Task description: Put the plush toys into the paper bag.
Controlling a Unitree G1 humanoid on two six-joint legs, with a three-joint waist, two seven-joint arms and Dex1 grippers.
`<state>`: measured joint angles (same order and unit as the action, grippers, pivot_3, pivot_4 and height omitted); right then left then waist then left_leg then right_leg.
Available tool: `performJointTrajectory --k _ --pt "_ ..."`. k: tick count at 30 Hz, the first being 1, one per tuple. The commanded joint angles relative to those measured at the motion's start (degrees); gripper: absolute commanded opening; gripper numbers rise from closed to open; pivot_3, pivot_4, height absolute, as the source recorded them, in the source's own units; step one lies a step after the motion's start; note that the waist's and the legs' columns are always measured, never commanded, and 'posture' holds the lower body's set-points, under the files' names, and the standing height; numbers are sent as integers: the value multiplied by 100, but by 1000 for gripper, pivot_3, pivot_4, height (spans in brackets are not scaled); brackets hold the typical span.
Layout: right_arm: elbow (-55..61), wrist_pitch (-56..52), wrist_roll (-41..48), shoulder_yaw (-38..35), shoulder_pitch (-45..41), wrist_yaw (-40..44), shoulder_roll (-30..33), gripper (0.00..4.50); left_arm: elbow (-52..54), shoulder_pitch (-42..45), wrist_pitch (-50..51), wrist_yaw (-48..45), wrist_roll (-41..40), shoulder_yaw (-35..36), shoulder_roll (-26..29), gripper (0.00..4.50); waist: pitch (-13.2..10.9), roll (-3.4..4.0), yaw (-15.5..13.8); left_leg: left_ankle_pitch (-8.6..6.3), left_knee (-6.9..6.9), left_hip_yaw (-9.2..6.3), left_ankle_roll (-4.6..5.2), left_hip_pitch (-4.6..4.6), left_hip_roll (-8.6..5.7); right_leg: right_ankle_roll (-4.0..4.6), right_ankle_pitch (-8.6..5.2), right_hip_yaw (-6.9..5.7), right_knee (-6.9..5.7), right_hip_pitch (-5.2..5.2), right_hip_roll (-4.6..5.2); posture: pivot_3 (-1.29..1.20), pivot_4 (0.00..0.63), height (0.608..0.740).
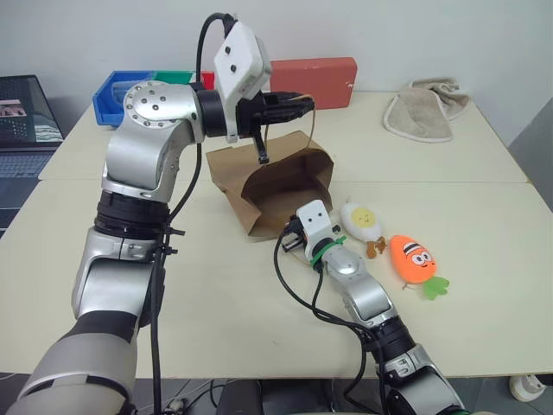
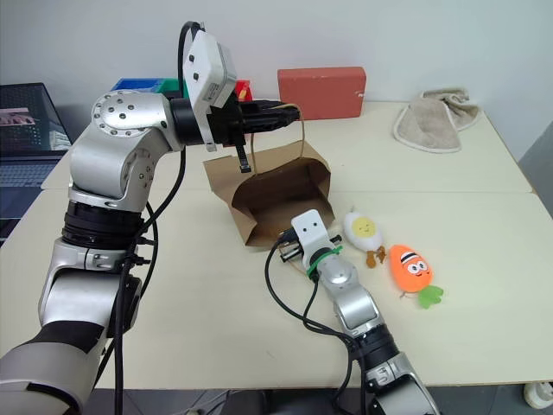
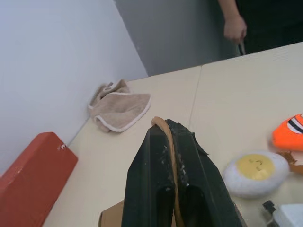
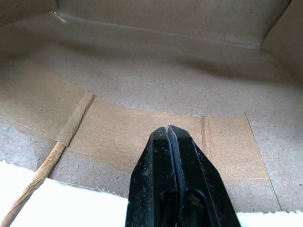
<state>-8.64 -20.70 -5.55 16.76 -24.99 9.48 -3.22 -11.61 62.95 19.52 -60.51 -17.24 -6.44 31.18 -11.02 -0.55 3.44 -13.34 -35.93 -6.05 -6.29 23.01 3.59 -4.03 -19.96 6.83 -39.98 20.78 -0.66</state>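
A cream table (image 1: 216,303) carries everything. On it, near the middle, the brown paper bag (image 1: 281,186) lies tipped with its open mouth facing the robot. The left gripper (image 1: 298,102), raised above the bag, has its two black fingers pressed together on one of the bag's twine handles (image 1: 309,121); in the left wrist view the tan cord (image 3: 168,142) runs between the closed fingers. The right gripper (image 4: 171,137) sits low at the bag's mouth, fingers fully together with nothing between them, its tip at the bag's lower lip with the brown paper interior (image 4: 156,71) ahead of it; the bag's other twine handle (image 4: 35,182) lies loose on the table there.

At the far edge sit a red rectangular box (image 1: 318,81) and a blue bin (image 1: 130,86), with a beige towel (image 1: 425,111) crumpled toward the right corner. A laptop (image 1: 26,117) stands on the left.

Both plush toys rest on the table outside the bag, just to its right: the white egg (image 1: 363,223) with the yellow yolk nearest the bag, and the orange carrot (image 1: 413,261) beside it, farther right.

A person's hand (image 3: 235,27) shows beyond the table in the left wrist view.
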Motion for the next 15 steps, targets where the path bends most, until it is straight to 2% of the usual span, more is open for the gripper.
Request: performJointTrajectory --k 1,4,10,13,15 --pt "312 -147 46 -22 -25 147 33 25 270 -121 139 -187 -154 83 45 0 0 0 4 0 1 0 0 0 0 0 0 1 0 1 0 0 150 740" --pt "660 -246 118 -63 -27 263 94 25 518 -281 443 -415 -358 83 96 0 -1 1 18 0 1 -1 0 4 0 0 0 0 -1 6 -1 0 150 740" --pt "1724 -843 452 -73 125 825 393 25 926 -565 786 -712 -525 53 173 0 -1 1 19 14 -8 -11 -22 68 0 1 1 -9 -10 66 -1 0 150 740" --pt "2425 -1328 708 -187 254 1075 639 590 1018 -630 883 -751 -590 53 158 0 -1 1 -1 14 -8 -18 -23 77 0 1 1 -17 -4 67 0 0 150 740" --pt "2778 -1608 858 -219 302 1201 756 1248 1062 -656 924 -774 -622 45 153 0 -1 1 -2 14 -8 -18 -23 77 0 1 0 -17 -4 67 0 0 150 740"
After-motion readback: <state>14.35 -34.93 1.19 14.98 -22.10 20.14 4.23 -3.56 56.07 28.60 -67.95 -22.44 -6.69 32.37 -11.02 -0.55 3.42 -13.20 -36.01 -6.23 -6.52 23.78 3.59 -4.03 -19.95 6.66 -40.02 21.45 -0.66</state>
